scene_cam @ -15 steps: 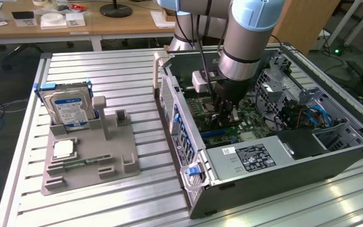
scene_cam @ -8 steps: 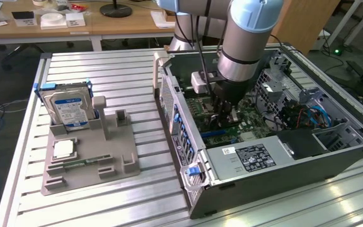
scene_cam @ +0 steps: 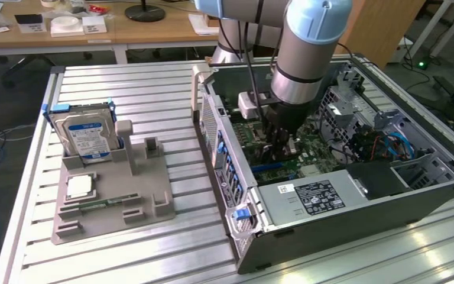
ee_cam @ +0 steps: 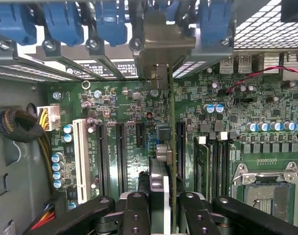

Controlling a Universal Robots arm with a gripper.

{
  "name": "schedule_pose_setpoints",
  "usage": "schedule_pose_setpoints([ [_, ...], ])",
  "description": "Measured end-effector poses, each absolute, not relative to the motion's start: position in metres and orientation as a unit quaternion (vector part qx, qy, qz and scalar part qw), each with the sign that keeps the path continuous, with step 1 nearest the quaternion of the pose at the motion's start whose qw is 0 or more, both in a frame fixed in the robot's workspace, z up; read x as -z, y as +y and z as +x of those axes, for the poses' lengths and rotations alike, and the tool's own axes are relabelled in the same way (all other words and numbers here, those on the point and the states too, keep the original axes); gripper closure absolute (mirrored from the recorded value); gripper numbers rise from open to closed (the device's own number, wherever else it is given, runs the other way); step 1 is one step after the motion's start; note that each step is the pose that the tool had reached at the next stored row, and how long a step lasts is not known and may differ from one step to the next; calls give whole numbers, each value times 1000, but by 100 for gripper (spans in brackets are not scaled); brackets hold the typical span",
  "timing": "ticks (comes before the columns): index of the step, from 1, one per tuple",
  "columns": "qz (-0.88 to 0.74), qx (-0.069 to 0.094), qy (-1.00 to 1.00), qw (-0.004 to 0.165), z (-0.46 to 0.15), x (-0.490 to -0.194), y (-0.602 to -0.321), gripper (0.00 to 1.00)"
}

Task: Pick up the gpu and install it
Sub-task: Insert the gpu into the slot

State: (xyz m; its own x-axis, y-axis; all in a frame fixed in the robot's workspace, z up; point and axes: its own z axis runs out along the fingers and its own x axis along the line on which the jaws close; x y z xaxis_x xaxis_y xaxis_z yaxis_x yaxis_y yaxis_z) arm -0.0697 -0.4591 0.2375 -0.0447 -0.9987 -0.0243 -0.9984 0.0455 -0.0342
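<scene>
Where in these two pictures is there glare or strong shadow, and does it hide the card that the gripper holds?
Exterior view: glare streaks on the metal table; the inside of the computer case is shaded beneath the arm. Wrist view: bright overexposure through the case's rear slots; the motherboard is evenly lit. The gpu, seen edge-on, held by the gripper, stays readable.

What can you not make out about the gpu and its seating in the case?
Fan face of the gpu: wrist view sees the card edge-on.
Whether it is seated in a slot: wrist view, the card hides its own lower edge; exterior view, the arm blocks it.
Fingers: wrist view, cut off by the picture edge.
</scene>
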Motion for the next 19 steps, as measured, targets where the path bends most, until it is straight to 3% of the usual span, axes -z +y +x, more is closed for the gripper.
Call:
schedule_pose_setpoints([
  [19,-691,3,723,20,-70,-233,-459,72],
])
